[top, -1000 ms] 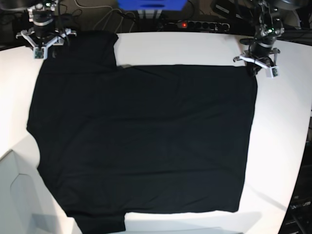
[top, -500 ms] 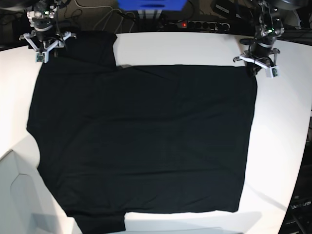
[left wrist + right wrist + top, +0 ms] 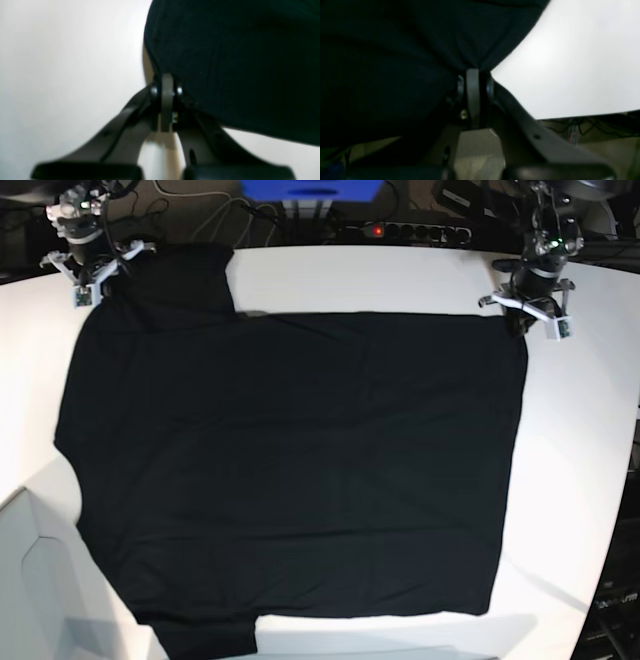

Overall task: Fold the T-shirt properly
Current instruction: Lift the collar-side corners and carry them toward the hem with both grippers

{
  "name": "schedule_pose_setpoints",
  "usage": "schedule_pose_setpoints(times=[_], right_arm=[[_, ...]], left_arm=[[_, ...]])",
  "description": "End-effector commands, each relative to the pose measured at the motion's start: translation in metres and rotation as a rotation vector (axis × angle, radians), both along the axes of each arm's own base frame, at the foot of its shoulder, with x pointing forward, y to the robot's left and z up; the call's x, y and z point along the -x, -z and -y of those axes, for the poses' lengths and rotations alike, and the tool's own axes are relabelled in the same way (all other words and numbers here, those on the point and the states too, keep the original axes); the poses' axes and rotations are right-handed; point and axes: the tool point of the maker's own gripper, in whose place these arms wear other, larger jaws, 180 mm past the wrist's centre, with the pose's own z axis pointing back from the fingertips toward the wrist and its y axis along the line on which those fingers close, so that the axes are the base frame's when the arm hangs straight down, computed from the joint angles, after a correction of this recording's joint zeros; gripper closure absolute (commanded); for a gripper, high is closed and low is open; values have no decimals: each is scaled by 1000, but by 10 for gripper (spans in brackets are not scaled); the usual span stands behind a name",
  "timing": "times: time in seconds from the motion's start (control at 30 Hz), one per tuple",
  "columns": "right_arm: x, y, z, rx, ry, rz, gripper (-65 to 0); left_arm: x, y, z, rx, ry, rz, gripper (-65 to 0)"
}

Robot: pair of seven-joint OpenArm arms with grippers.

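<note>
The black T-shirt (image 3: 290,470) lies spread flat, plain side up, over most of the white table (image 3: 380,280). One sleeve reaches to the far left corner and another lies at the near edge. My right gripper (image 3: 100,283) stands at that far left sleeve. In the right wrist view it (image 3: 473,73) is shut on a pinch of the T-shirt (image 3: 395,62). My left gripper (image 3: 521,320) is at the far right corner of the cloth. Its wrist view shows it (image 3: 166,80) shut on the T-shirt (image 3: 237,62) edge.
A power strip (image 3: 405,230) with a red light, a blue box (image 3: 310,190) and cables lie behind the table's far edge. A white panel (image 3: 30,580) stands at the near left. The table edge (image 3: 582,115) shows close behind my right gripper.
My right gripper has shut on the far left sleeve and moved down a little. The left arm has stayed still, shut on the cloth.
</note>
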Motion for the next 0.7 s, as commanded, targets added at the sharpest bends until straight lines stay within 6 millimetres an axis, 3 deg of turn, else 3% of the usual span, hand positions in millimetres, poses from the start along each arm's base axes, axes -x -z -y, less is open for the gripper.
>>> schedule_pose_setpoints(times=[0.0, 0.1, 0.3, 0.67], right_arm=[[11, 3, 7, 26, -5, -54, 0], [5, -3, 8, 37, -12, -32, 0], [-18, -36, 4, 78, -46, 61, 0], [-68, -77, 1, 115, -69, 226, 0]], left_arm=[[-2, -9, -8, -23, -4, 17, -1], [-4, -19, -21, -43, -37, 45, -1], [-14, -44, -31, -80, -49, 110, -1], [-38, -73, -24, -95, -22, 203, -1]])
